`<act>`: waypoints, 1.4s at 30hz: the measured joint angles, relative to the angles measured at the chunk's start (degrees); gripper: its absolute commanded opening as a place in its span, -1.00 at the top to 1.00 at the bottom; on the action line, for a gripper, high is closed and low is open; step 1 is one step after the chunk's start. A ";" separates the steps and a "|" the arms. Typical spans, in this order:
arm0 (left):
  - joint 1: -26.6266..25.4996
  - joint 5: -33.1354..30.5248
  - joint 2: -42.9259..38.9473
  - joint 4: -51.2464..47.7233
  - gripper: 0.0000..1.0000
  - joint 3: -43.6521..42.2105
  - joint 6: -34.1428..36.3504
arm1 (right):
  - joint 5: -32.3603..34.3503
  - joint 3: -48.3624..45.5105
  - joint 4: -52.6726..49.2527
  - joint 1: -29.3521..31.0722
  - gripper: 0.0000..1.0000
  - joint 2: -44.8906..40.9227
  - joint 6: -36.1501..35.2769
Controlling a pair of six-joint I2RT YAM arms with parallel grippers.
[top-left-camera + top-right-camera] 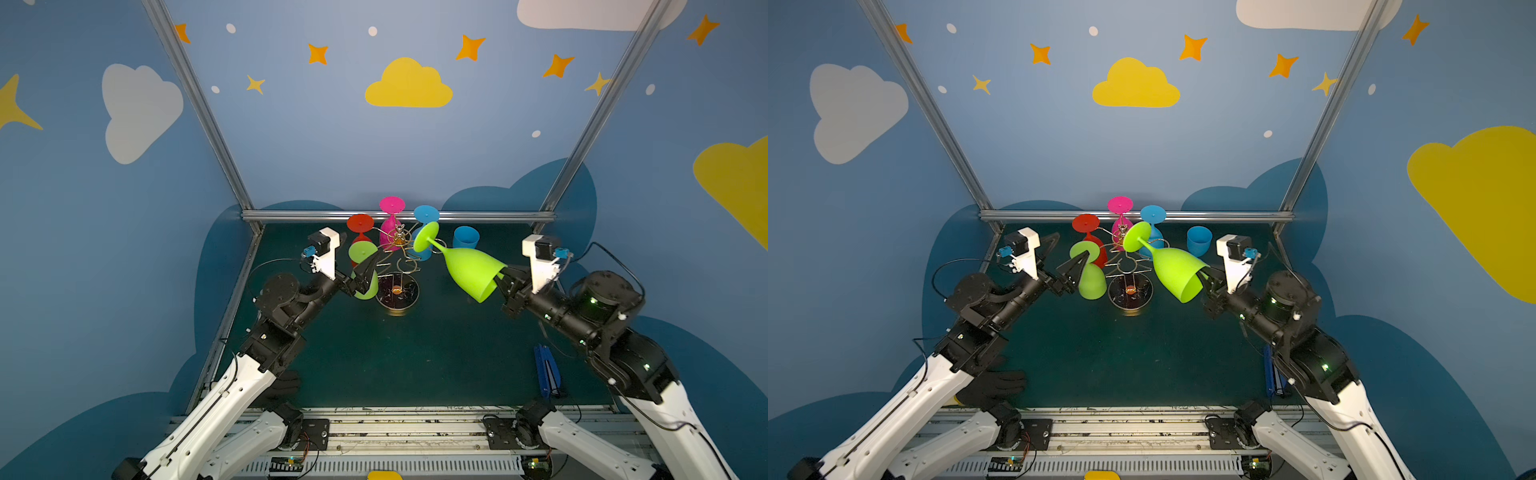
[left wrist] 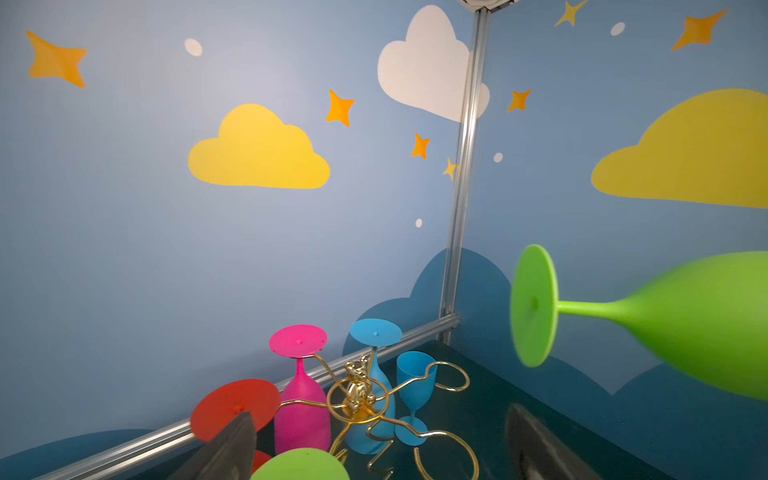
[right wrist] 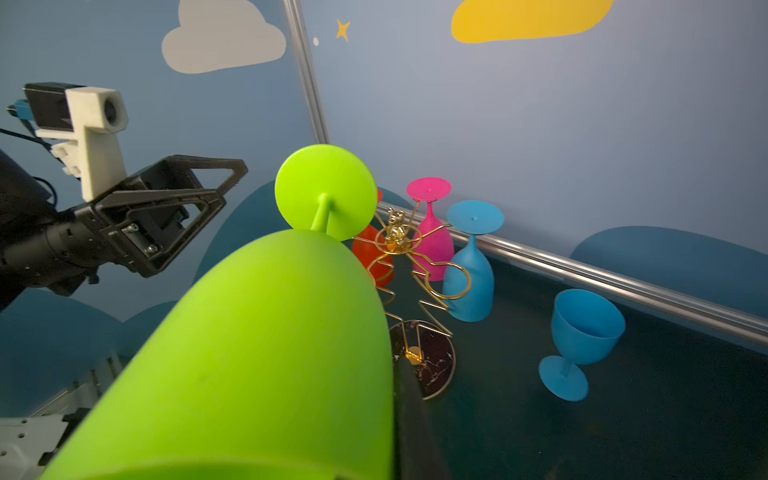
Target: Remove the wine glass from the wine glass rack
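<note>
Fingers (image 3: 409,419) of the right gripper (image 1: 502,279) are pressed together on the rim of the lime-green wine glass (image 1: 469,270). The glass is pinched at the mouth of its bowl and held in the air, tilted almost onto its side. Its round foot is turned toward the wine glass rack (image 1: 390,297) and is seen overlapping the gold wire loops on the rack's right side. Fingers (image 3: 195,203) of the left gripper (image 1: 1064,254) are spread wide and empty, just beside a second green wine glass (image 1: 1092,282) hung upside down on the rack's near left arm. A red wine glass (image 1: 1086,223), a pink wine glass (image 1: 1120,205) and a blue wine glass (image 1: 1153,213) are hung upside down behind it. An upright blue goblet (image 1: 1199,241) is set on the dark green table (image 1: 395,365), right of the rack.
</note>
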 measured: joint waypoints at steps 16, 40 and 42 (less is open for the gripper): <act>7.13 -7.58 -5.55 -0.61 -0.96 -3.78 7.17 | 20.68 1.53 -35.78 -1.81 1.00 6.36 2.75; 18.84 -8.90 -12.70 -0.76 -0.99 -10.54 0.44 | 13.99 17.00 -29.46 -24.44 1.00 46.88 -5.44; 19.08 -9.07 -12.70 -0.76 -0.99 -10.54 0.15 | 13.75 18.78 -29.49 -25.75 1.00 49.68 -5.75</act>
